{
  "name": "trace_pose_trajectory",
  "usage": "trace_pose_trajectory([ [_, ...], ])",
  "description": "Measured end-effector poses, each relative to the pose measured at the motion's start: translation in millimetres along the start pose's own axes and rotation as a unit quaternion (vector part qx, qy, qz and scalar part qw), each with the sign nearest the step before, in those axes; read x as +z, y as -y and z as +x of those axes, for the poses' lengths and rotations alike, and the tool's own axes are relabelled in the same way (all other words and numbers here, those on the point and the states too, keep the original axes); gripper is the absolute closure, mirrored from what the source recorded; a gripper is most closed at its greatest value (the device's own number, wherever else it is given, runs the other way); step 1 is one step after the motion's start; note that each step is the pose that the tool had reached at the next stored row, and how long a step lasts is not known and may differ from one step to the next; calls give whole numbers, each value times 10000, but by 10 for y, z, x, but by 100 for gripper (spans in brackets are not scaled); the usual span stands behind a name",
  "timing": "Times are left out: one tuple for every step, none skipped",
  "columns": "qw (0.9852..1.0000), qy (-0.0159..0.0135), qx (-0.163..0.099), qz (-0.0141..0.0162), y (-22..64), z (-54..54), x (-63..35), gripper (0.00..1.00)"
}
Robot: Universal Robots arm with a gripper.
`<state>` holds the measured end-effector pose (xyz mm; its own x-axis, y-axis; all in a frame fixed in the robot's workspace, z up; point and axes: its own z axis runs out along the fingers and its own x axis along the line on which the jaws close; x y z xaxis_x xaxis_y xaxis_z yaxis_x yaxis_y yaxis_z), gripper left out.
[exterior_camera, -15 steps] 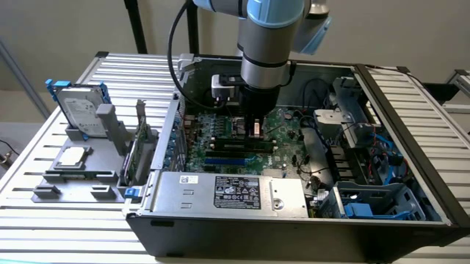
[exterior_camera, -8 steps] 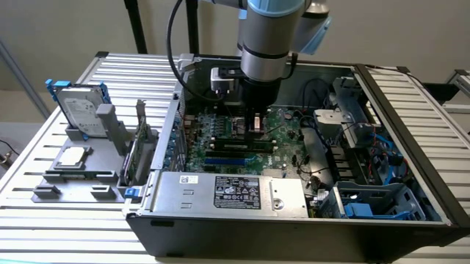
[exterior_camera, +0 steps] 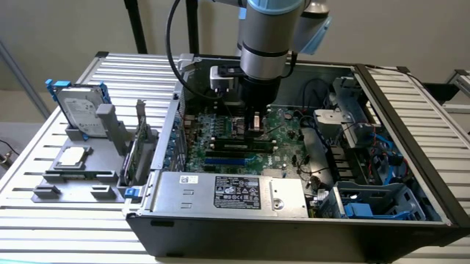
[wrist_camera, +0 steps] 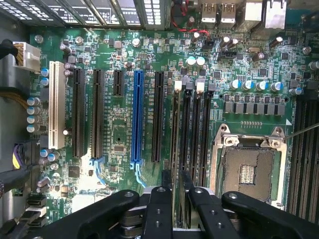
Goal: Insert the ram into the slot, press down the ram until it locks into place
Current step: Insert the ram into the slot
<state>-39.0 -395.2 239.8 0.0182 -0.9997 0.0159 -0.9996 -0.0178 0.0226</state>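
Gripper low over mobo — ram green, thin, seated in black slot

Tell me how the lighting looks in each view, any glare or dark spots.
Exterior view: even light, pale sheen on the table slats, case front wall dark. Wrist view: motherboard brightly lit with a washed-out glare patch at lower left, gripper dark against it, shadow along the edge by the cables.
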Motion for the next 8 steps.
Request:
trace_pose_trajectory([
  [10000,-1,0,0,0,0,0,78],
  [10000,0,0,0,0,0,0,78],
  [10000,0,0,0,0,0,0,81],
  [10000,-1,0,0,0,0,0,87],
  [10000,0,0,0,0,0,0,87],
  [10000,-1,0,0,0,0,0,90],
  [10000,0,0,0,0,0,0,90],
  [10000,0,0,0,0,0,0,90],
])
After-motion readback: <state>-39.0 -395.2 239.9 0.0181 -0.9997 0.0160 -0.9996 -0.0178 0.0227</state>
